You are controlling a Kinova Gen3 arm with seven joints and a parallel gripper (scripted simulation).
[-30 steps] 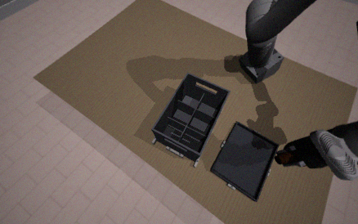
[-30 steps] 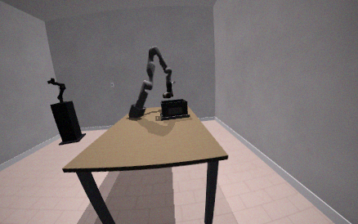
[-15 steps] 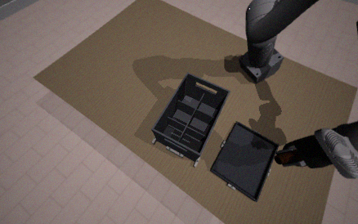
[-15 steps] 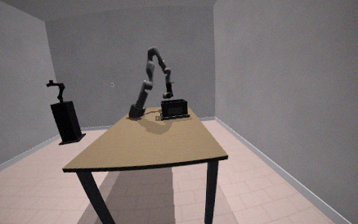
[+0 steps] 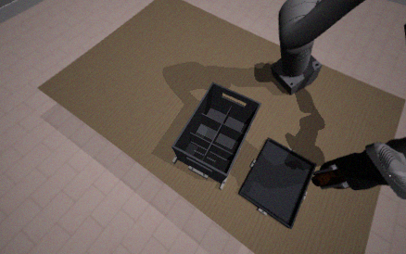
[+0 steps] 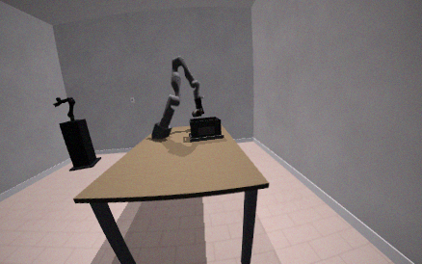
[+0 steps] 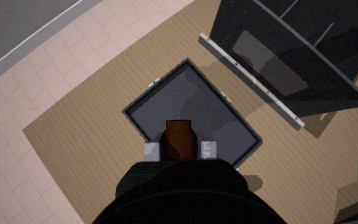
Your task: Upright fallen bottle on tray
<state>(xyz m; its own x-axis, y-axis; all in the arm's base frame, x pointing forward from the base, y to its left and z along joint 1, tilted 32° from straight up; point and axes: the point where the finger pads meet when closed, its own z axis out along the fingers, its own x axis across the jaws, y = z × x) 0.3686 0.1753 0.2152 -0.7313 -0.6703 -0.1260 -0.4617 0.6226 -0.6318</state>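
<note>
My gripper (image 7: 178, 141) is shut on the brown bottle (image 7: 179, 139), which hangs end-down between the fingers, high above the near edge of the dark grey tray (image 7: 193, 114). In the overhead view the bottle (image 5: 323, 178) and gripper (image 5: 334, 178) sit just past the tray's right edge (image 5: 277, 181). The tray lies flat on the table and nothing rests on it. In the far room view the gripper (image 6: 197, 112) hovers above the table beside the crate (image 6: 205, 127); the bottle is too small to make out there.
A dark divided crate (image 5: 216, 132) stands on the table left of the tray, a small gap apart; it also shows in the wrist view (image 7: 305, 55). The arm's base (image 5: 296, 74) is mounted behind them. The table's edge runs close to the tray's outer side.
</note>
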